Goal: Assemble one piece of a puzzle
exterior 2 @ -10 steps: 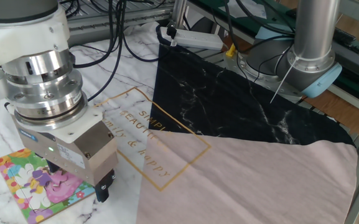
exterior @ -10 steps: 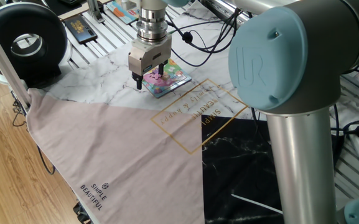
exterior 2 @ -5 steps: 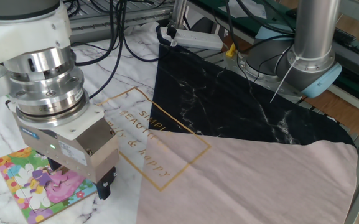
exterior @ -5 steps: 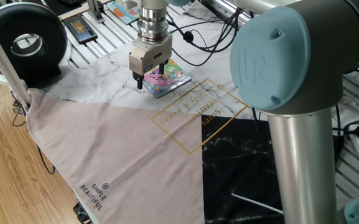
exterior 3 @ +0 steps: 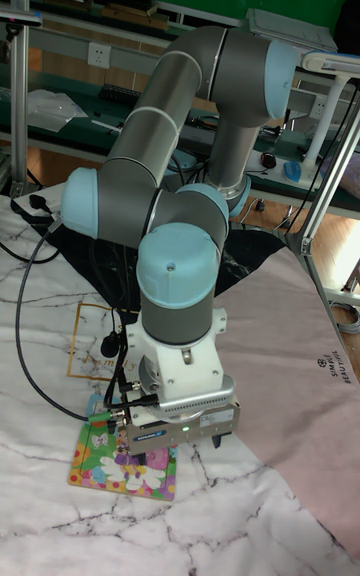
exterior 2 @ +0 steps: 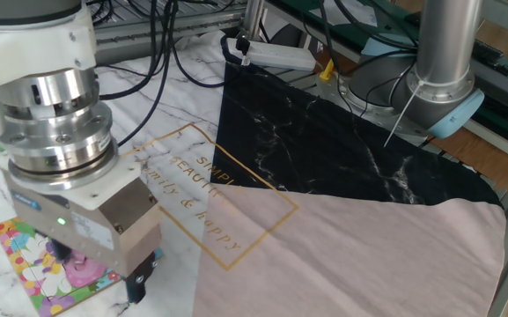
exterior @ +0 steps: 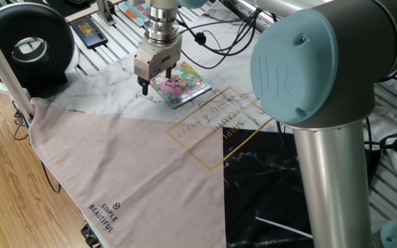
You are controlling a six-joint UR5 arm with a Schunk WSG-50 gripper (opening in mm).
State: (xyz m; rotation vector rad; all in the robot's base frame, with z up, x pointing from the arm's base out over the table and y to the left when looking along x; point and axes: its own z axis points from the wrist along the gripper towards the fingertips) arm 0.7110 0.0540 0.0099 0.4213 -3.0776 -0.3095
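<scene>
The silver-bodied two-finger gripper [exterior: 154, 80] is hanging straight down over the near-left edge of the small square jigsaw board with the pink, yellow and green cartoon picture [exterior: 181, 84]. The board is lying flat on the white marble-patterned part of the table cover [exterior: 109, 76], just beside the gold-printed lettering square [exterior: 219, 124].

In the other fixed view the gripper [exterior 2: 104, 280] body is covering the right half of the board [exterior 2: 26, 262]; one dark fingertip [exterior 2: 139, 286] is showing just off the board's right corner, over the marble. In the tall view the gripper [exterior 3: 185, 441] is sitting right above the board [exterior 3: 115, 471].

Jaw width: fingers are looking wide open, and they're not holding anything. The tiny purple puzzle piece isn't distinguishable in any view, either hidden under the gripper or blending into the board picture.

The pale pink cloth [exterior: 115, 172] and black marble-print section [exterior 2: 342, 150] are lying well apart from the board.
</scene>
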